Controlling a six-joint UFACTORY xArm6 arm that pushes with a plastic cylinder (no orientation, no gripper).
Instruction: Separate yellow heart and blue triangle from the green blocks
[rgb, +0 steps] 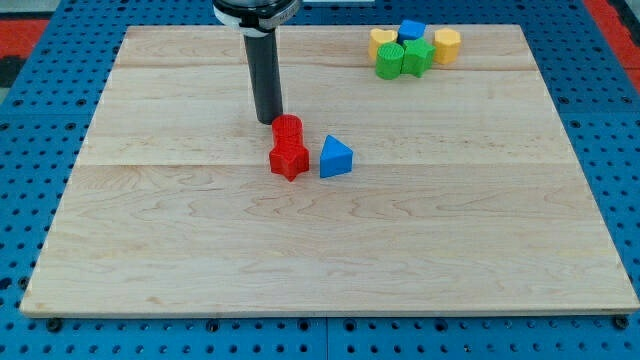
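Resting just up-left of two touching red blocks (288, 146), my tip (269, 121), no fingers, blue triangle (335, 158) beside them.

1. A robotics lab bench: a pale wooden board (330, 230) lies on a blue perforated pegboard table (40, 90) with regular rows of holes.
2. A dark rod (266, 80) hangs from a robot mount at the far edge.
3. Small coloured test blocks lie on the board.

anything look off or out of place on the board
Nothing is damaged or tipped. The blue triangle block sits mid-board beside two red blocks, far from the green blocks at the view's top; my tip rests just left of the reds.
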